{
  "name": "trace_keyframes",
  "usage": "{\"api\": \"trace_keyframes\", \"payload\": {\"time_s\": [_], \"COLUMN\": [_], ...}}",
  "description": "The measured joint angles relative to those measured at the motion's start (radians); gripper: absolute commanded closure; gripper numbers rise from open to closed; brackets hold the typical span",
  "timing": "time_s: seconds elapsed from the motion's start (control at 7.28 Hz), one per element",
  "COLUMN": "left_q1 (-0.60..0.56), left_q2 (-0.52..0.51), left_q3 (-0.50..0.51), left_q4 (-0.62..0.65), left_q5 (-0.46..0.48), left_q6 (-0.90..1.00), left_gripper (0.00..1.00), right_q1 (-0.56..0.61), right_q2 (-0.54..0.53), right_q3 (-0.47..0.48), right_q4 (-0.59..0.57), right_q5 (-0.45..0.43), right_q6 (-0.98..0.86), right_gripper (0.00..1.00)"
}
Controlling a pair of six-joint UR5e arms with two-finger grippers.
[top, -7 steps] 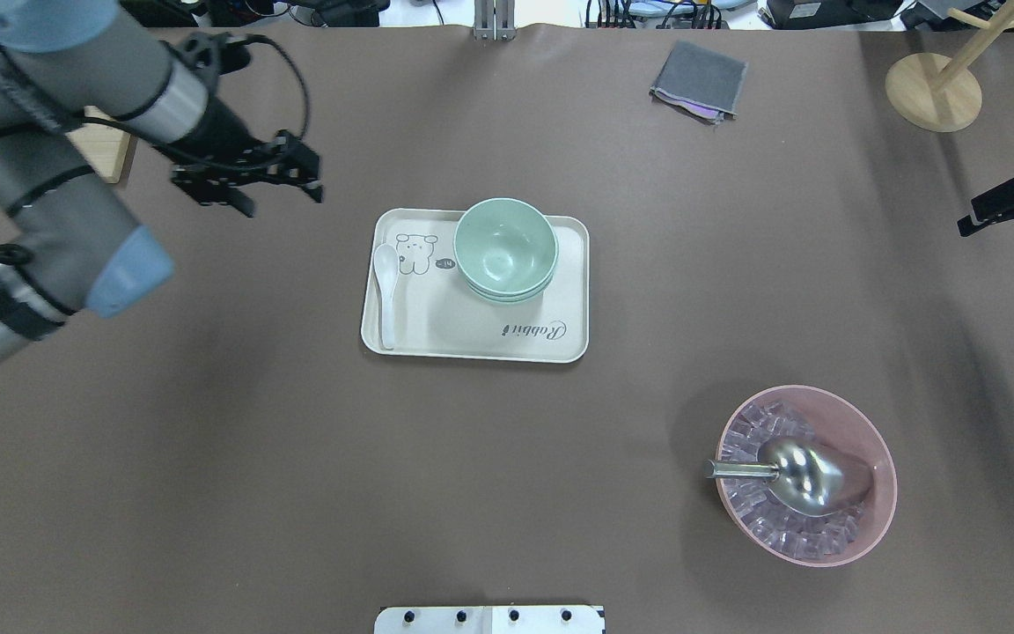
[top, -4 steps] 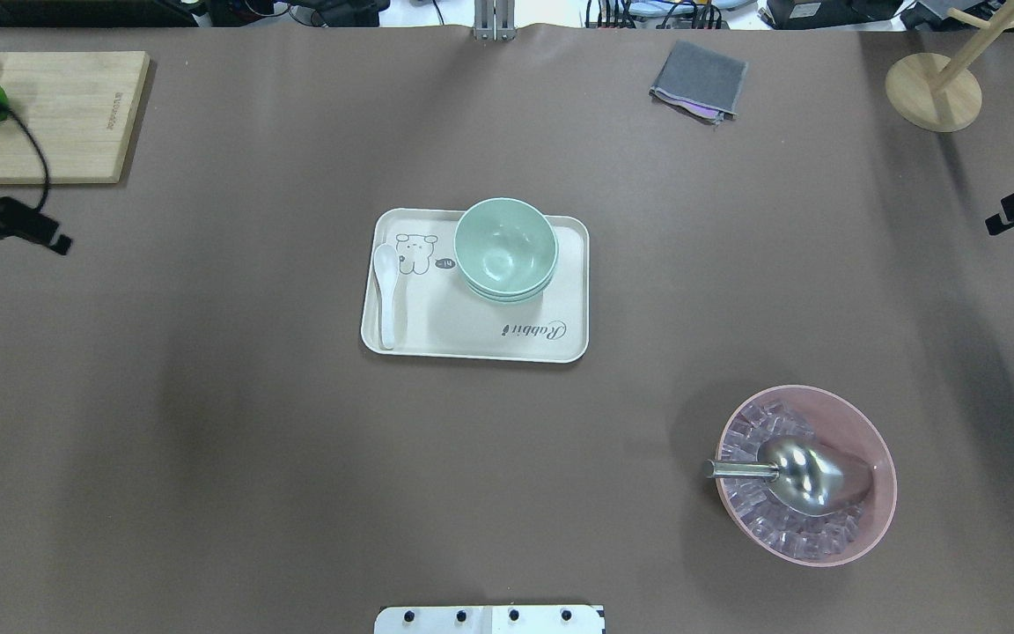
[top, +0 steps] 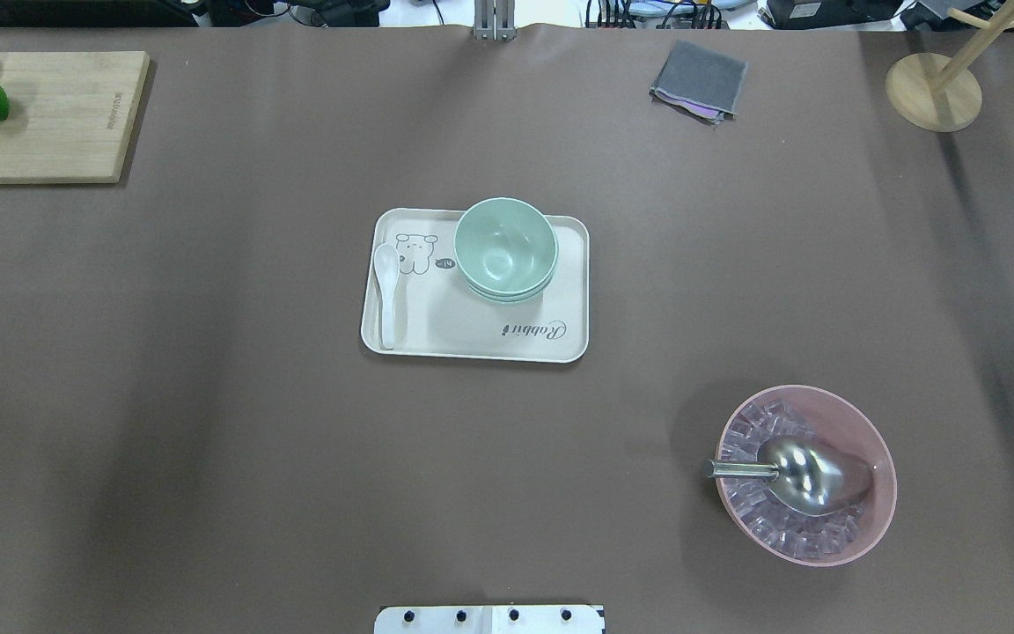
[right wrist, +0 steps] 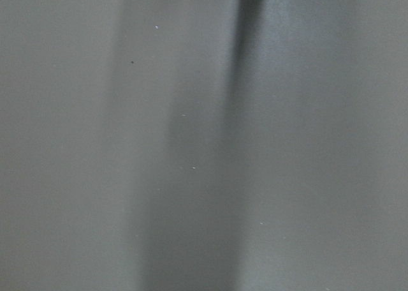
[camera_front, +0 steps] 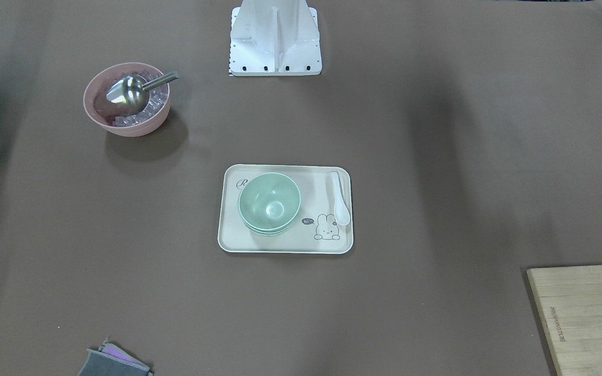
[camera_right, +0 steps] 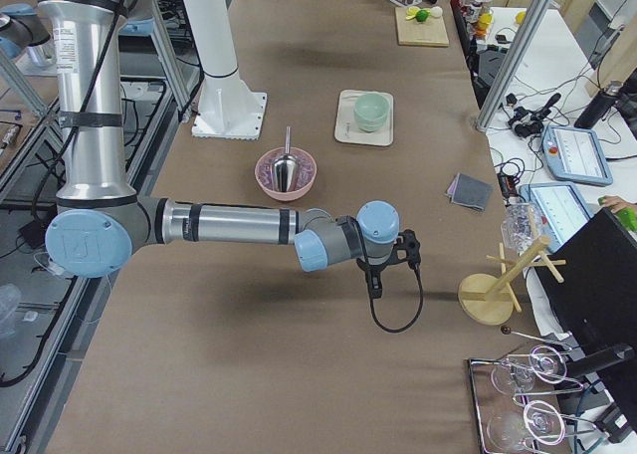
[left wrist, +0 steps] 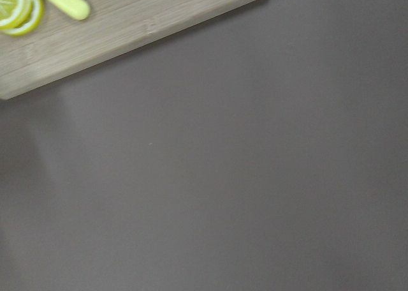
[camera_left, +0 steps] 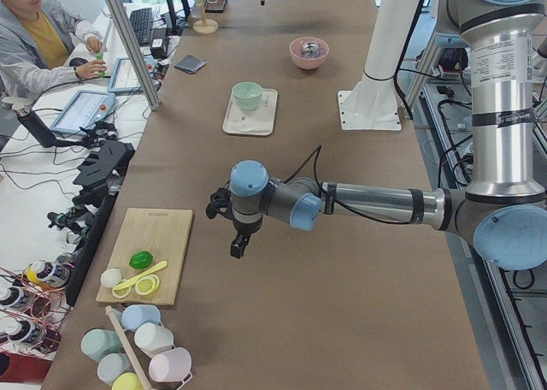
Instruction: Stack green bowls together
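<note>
The green bowls (top: 505,246) sit nested in one stack on the far right part of a cream rabbit tray (top: 472,339) at mid-table. The stack also shows in the front view (camera_front: 269,202) and small in both side views (camera_left: 248,94) (camera_right: 371,112). My left gripper (camera_left: 239,245) hangs over bare table near the cutting board, far from the bowls. My right gripper (camera_right: 375,283) hangs over bare table at the other end. Both hold nothing that I can see, and I cannot tell whether they are open or shut. Neither shows in the overhead view.
A white spoon (top: 386,291) lies on the tray's left side. A pink bowl (top: 881,475) with ice cubes and a metal scoop (top: 802,475) stands at the near right. A cutting board (top: 49,114) with lime and lemon, a grey cloth (top: 701,79) and a wooden stand (top: 934,92) lie along the far edge.
Both arms have drawn outward and left the overhead view, the left arm to the left and the right arm to the right. The bowl stack has not moved.
</note>
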Motion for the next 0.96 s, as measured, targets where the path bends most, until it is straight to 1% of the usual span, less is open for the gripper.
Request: {"api": "trace_keyframes", "payload": {"time_s": [0.14,0.41,0.96], "left_q1": [-0.014,-0.023,-0.056], "left_q2": [0.018,0.023,0.028], "left_q3": [-0.004,-0.002,0.036], "left_q4": [0.003,0.007,0.012], "left_q5": [-0.003,-0.001,0.001], "left_q6": [0.008,0.026,0.065], "left_gripper": [0.01,0.01,0.01], "right_q1": [0.024,0.06,0.084], "right_q2": [-0.01,-0.027,-0.057], "right_q3": [-0.01,-0.017,-0.016], "right_q4": [-0.005,-0.01,-0.006], "right_q5": [-0.001,-0.014,-0.06], "right_q6": [-0.043,-0.069,-0.109], "right_gripper": [0.0,0.0,0.0]}}
